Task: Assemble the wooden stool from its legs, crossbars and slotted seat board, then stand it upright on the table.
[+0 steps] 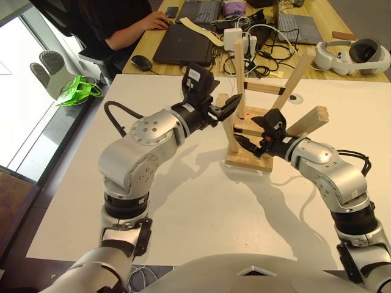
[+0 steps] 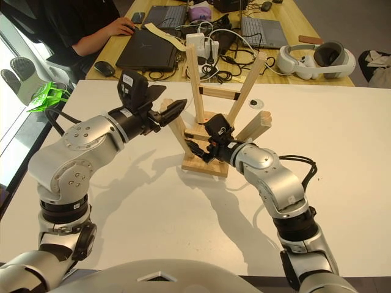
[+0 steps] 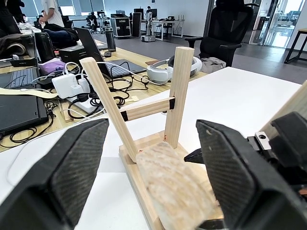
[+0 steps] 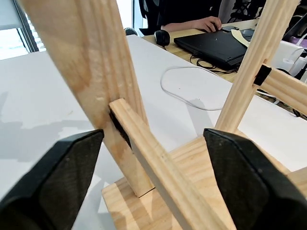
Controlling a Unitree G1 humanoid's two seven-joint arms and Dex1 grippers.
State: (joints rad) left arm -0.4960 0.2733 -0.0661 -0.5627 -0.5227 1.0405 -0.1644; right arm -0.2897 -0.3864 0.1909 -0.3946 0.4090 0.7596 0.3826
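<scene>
the wooden stool lies upside down on the white table, its slotted seat board flat on the surface and the legs pointing up. the two far legs are joined by a crossbar; another leg leans out to the right.

the head views show the left gripper at the top of the near left leg. the left wrist view adds that its pads are spread wide, with the leg's rough end between them and no clear squeeze on it.

the right gripper sits well above the seat board. the right wrist view shows its pads wide apart on either side of a lower crossbar that runs into the near leg, with nothing clamped.

the stool stands near the table's far edge, close to a cluttered desk with laptops, cables and a headset. bare white tabletop spreads in front and to the right.
</scene>
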